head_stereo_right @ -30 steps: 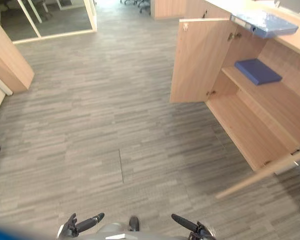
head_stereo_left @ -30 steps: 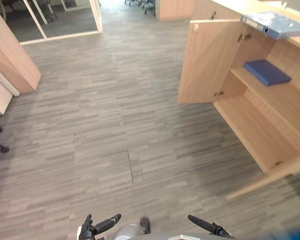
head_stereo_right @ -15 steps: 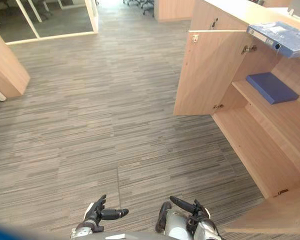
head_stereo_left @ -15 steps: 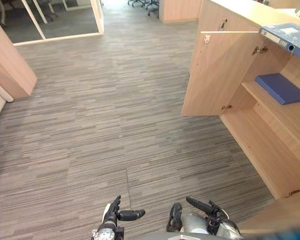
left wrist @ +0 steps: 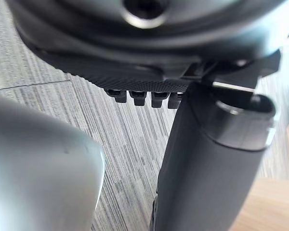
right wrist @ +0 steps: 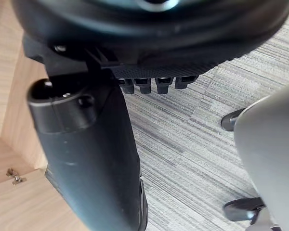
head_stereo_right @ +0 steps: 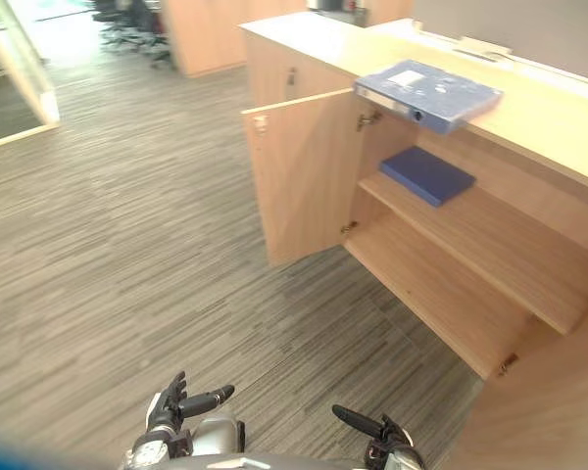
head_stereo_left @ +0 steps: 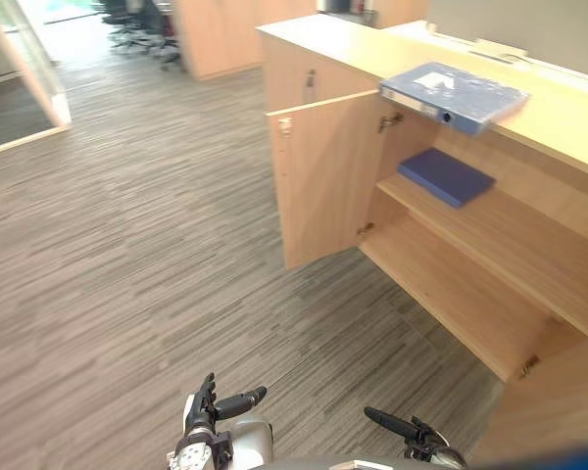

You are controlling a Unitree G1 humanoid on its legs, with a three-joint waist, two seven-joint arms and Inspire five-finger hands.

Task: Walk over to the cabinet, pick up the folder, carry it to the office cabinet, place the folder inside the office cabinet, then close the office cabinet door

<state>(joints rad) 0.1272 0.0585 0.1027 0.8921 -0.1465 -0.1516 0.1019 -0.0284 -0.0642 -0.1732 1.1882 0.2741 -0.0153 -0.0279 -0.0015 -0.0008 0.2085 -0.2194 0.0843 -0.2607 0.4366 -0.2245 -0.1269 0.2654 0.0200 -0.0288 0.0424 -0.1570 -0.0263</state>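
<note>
Atop cabinet (head_stereo_left: 325, 176), folder (head_stereo_left: 457, 92) lies well apart from left hand (head_stereo_left: 206, 413), right hand (head_stereo_left: 410, 430) (fingers relaxed, holding nothing).

Blue folder (head_stereo_right: 428, 95) laid on the top surface (head_stereo_right: 559, 122) of the cabinet (head_stereo_right: 441, 304), door (head_stereo_right: 299, 176) swung open, dark blue book (head_stereo_right: 427, 175) laid flat on the shelf (head_stereo_right: 500, 250)

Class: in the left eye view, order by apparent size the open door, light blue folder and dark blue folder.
1. open door
2. light blue folder
3. dark blue folder, only somewhat smaller

Grey striped carpet floor (head_stereo_left: 127, 245); office chairs (head_stereo_left: 135, 22) beyond.
</note>
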